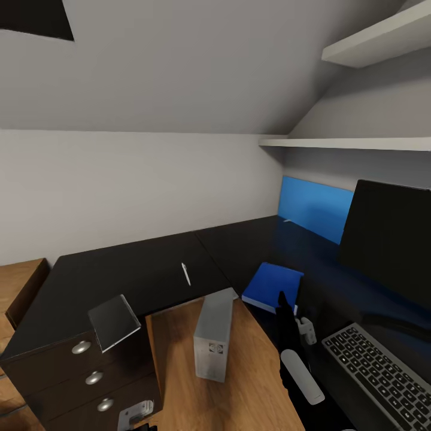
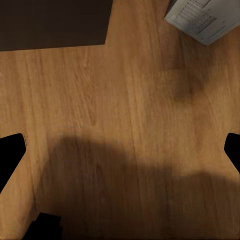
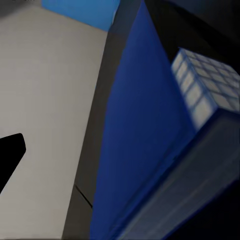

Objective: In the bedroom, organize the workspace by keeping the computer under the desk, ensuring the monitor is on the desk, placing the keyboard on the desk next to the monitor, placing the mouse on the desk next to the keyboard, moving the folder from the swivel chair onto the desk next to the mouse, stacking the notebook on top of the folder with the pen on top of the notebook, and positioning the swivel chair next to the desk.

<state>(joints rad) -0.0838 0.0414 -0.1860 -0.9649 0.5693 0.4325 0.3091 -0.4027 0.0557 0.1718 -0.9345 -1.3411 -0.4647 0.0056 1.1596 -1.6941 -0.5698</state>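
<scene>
The right gripper [image 1: 286, 311] hangs just beside the blue folder [image 1: 273, 286], which lies flat on the black desk [image 1: 143, 266]; whether its fingers are apart or together cannot be told. In the right wrist view the folder [image 3: 140, 135] looms close, white page edges showing. The left gripper's [image 2: 120, 145] dark fingertips [image 2: 11, 150] stand wide apart above bare wooden floor [image 2: 120, 100]. On the desk, the white pen [image 1: 186, 274] lies near the inner corner, and the grey notebook [image 1: 114, 322] overhangs the edge above the drawers [image 1: 90, 374]. The computer [image 1: 214, 341] stands on the floor in the desk's nook. The monitor [image 1: 388, 236] and keyboard [image 1: 380, 374] sit on the desk's right wing.
</scene>
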